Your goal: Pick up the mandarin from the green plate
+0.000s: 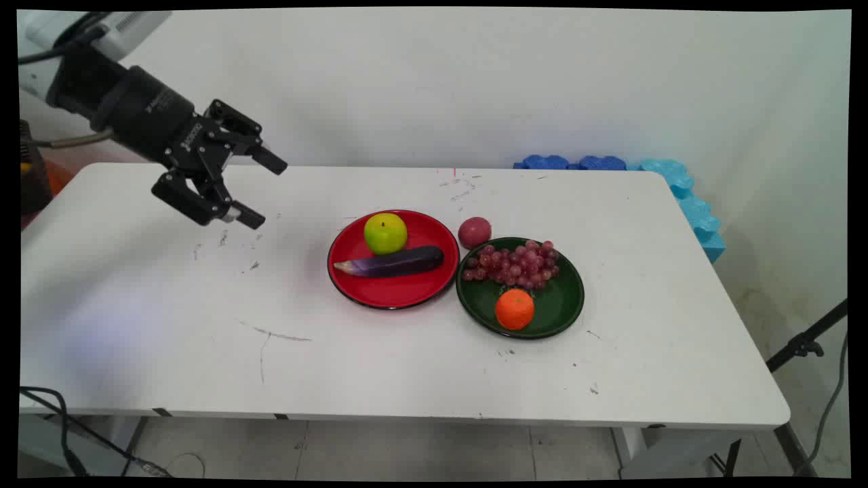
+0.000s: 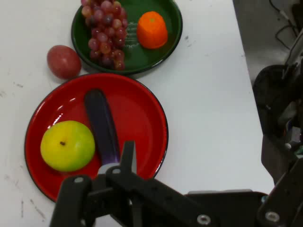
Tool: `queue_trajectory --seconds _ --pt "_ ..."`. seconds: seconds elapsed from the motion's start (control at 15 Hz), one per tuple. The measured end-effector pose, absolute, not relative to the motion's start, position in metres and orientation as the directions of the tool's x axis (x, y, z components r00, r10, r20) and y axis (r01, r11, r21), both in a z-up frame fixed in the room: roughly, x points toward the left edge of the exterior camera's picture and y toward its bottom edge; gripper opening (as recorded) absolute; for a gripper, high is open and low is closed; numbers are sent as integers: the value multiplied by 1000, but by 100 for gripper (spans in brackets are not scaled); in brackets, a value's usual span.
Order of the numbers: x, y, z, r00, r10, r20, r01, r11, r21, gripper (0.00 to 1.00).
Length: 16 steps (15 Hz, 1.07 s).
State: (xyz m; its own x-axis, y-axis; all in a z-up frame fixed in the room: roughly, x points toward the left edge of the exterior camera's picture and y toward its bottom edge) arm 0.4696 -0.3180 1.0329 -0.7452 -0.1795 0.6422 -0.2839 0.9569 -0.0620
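My black gripper (image 1: 261, 191) hangs open and empty above the table's far left part, pointing right toward the plates. Nearest to it is a red plate (image 1: 393, 301) (image 2: 147, 123) that holds a green apple (image 1: 385, 232) (image 2: 67, 145) and a dark purple eggplant (image 1: 397, 262) (image 2: 100, 120). Touching the red plate on its right is a dark green plate (image 1: 566, 305) (image 2: 173, 23) with a bunch of red grapes (image 1: 512, 264) (image 2: 106, 28) and an orange (image 1: 515, 309) (image 2: 152, 29). A small reddish round fruit (image 1: 475, 232) (image 2: 63, 61) lies on the table between the plates, on the far side.
Blue foam pieces (image 1: 678, 183) line the table's far right corner and right edge. A black stand leg (image 1: 807, 342) is on the floor to the right, and black cables (image 1: 61, 420) hang below the near left edge. The white table (image 1: 203, 325) has scuff marks.
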Motion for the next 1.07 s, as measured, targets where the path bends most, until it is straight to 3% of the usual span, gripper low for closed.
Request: queue_trajectory --seconds 0.33,0.6,1.07 --pt "445 -327 1049 -741 -225 632 -337 939 -61 100" --pt "389 -344 1065 -720 -256 645 -384 921 -62 100" --pt "288 -378 1050 -707 -318 631 -455 888 -62 100"
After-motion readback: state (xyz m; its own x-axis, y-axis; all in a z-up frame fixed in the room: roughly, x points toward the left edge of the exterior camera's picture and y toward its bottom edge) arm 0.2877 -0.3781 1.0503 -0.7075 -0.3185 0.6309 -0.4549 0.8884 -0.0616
